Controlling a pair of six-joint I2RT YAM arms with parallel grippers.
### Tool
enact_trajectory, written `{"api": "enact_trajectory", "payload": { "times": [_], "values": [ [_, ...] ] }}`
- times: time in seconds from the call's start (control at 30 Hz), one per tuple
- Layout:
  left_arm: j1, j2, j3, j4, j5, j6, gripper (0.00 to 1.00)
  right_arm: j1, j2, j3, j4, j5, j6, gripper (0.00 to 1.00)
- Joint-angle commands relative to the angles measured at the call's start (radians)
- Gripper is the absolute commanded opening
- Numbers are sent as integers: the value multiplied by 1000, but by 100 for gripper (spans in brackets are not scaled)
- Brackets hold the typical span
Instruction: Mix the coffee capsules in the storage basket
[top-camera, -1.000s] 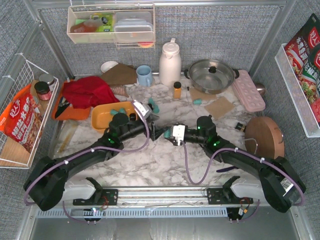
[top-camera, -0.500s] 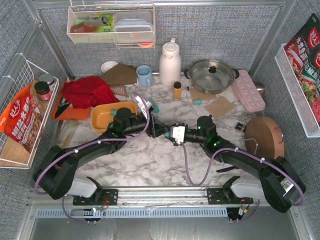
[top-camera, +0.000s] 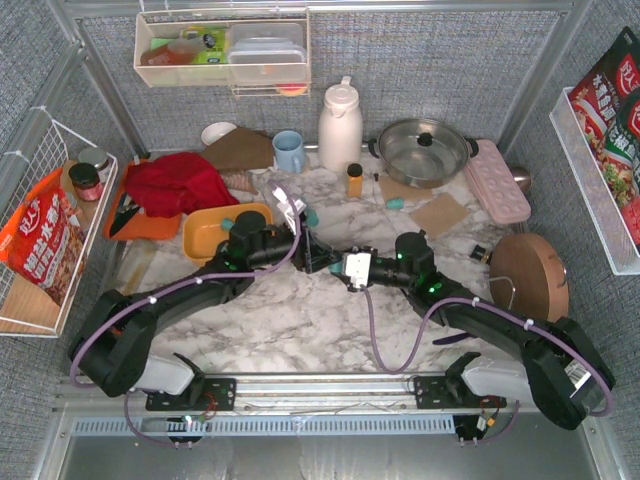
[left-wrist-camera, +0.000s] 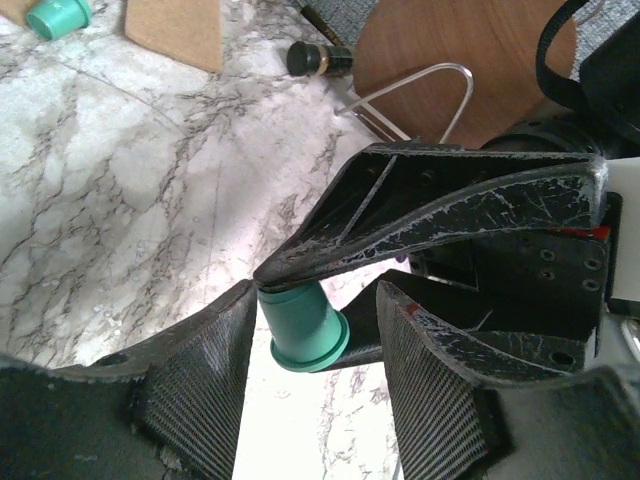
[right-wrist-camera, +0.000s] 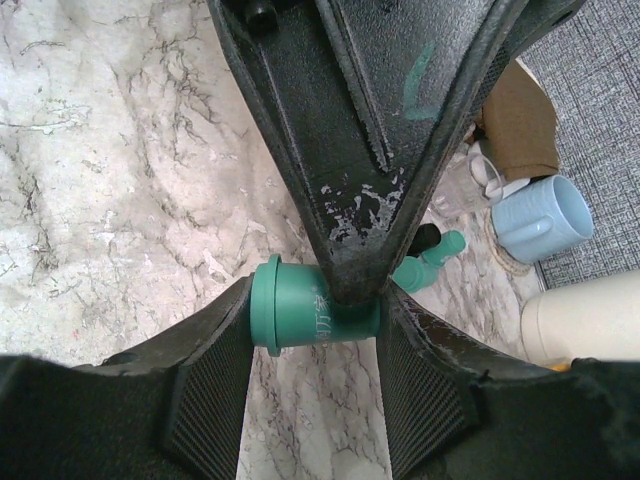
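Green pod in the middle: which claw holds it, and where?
The right claw pinches the teal coffee capsule end to end, rim against one finger, base against the other. The left claw straddles it too; whether it grips cannot be told.

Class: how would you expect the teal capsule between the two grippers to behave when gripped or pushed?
The teal capsule looks small and plastic, so probably light and stiff. Its round, tapered body with a flared rim would likely roll in a curve if pushed on its side. The smooth wall might slip if gripped loosely.
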Motion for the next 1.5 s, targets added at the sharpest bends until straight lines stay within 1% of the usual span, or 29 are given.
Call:
{"api": "enact_trajectory", "payload": {
  "times": [0.0, 0.1, 0.27, 0.43, 0.6, 0.9, 1.2, 1.33, 1.4, 1.43, 1.47],
  "values": [
    [4, -26, 6, -62, -50, 45, 61, 2, -3, 8, 21, -23, -17, 36],
    [4, -31, 3, -71, -52, 51, 61, 1, -3, 10, 17, -23, -18, 36],
    [4, -5, 4, -52, -6, 43, 60, 2, -9, 13, 19, -25, -15, 36],
    [3, 16, -8, 10, 16, 8, 59, 2, -13, 18, 18, -35, -9, 35],
    [3, 23, -3, 21, 18, 5, 57, 5, -12, 21, 16, -38, -7, 35],
    [2, 40, 3, 34, 18, -5, 57, 14, -9, 29, 16, -46, -7, 36],
    [2, 33, -2, 49, 21, -7, 47, 18, -8, 36, 1, -46, -10, 36],
    [2, 28, -3, 46, 18, -4, 41, 18, -4, 41, -10, -46, -9, 39],
    [2, 26, -4, 46, 17, -5, 40, 17, -3, 42, -14, -46, -8, 41],
    [2, 21, -5, 45, 15, -6, 39, 17, -3, 43, -15, -45, -7, 44],
    [2, 20, -6, 44, 13, -5, 39, 17, -3, 45, -17, -44, -6, 50]
  ]
}}
